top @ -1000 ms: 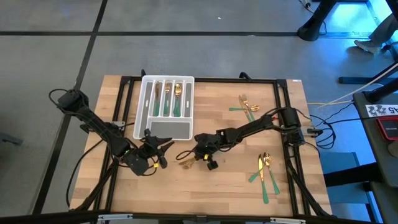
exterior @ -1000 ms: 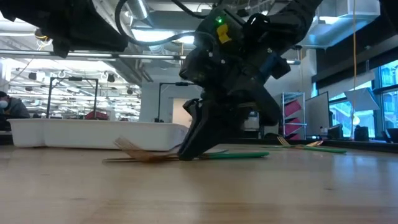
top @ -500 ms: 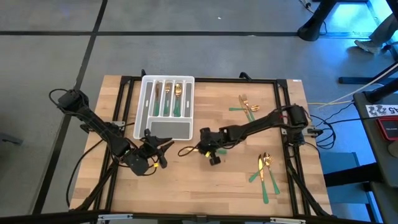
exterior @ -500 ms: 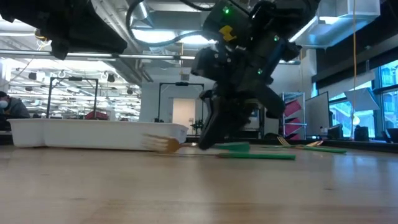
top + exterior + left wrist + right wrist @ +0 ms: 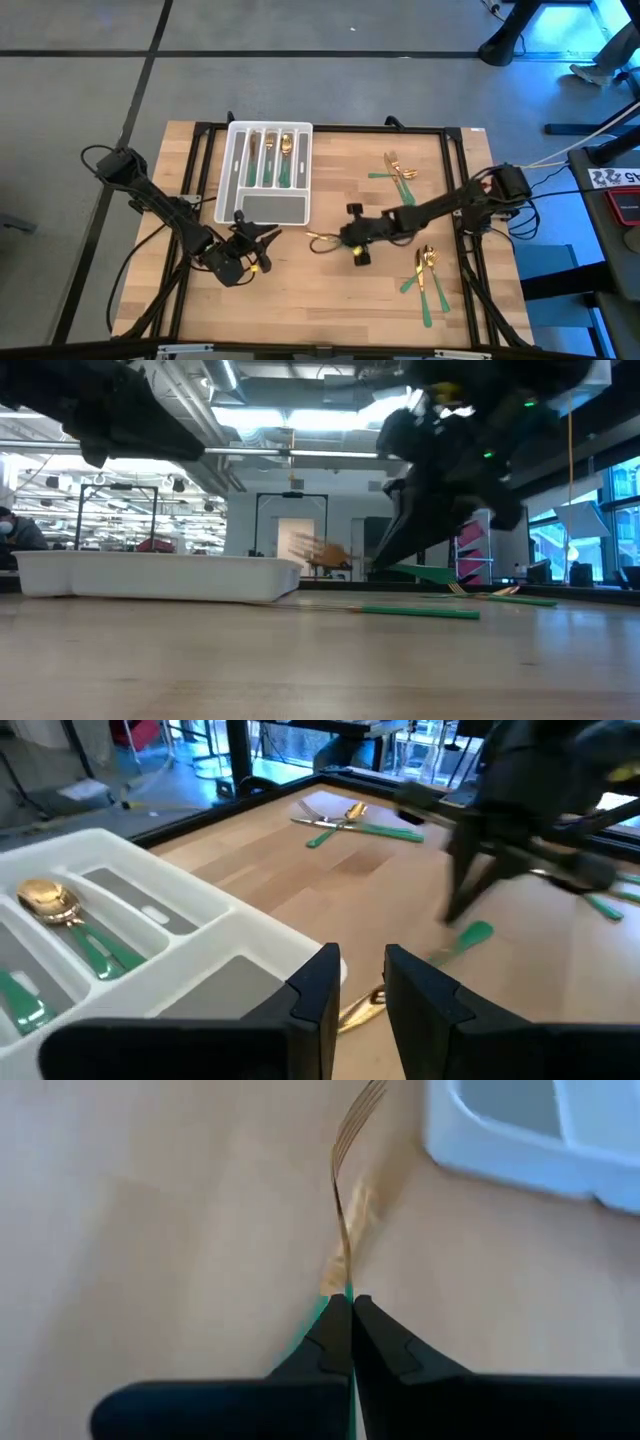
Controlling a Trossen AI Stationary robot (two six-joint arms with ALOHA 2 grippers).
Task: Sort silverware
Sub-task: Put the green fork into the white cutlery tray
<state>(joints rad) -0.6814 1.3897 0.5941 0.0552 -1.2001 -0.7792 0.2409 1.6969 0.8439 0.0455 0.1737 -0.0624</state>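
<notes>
Two grippers: right gripper [image 5: 345, 238] clamps a fork [image 5: 345, 1210] above mid-table; left gripper [image 5: 362, 982], slightly parted, faces the tray [image 5: 232, 170] holding silverware [image 5: 276, 158].

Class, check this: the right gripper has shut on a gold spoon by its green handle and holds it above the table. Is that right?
Not quite. The right gripper is shut on a fork, not a spoon: the right wrist view shows tines. It does hold the green handle, above the table.

A white compartmented tray [image 5: 262, 205] sits upper left of centre on the wooden surface [image 5: 300, 290] in the high view. Grey floor surrounds it. In the low view, a lit workshop with racks lies behind, a person [image 5: 18, 530] at far left.
</notes>
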